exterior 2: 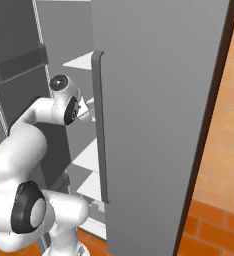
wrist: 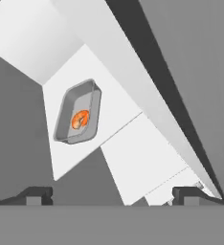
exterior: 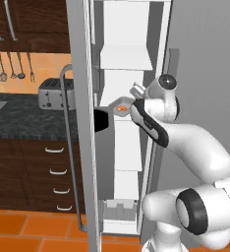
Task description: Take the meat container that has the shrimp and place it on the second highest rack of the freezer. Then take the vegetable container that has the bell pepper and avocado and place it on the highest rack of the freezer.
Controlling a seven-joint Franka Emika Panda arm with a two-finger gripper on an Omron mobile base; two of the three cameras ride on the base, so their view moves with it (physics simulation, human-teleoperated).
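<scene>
Shrimp [wrist: 79, 118] tray [wrist: 66, 107] apparently rests on rack [wrist: 109, 115]; gripper [wrist: 113, 195] apart.

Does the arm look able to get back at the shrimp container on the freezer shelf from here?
Probably yes: the gripper is open, facing the container, which lies alone on the white shelf.

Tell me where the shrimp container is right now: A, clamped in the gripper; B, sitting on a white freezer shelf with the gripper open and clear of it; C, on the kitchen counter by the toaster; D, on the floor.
B: in the hand view the container with the shrimp lies flat on a white shelf, and the gripper is open, apart from it.
</scene>
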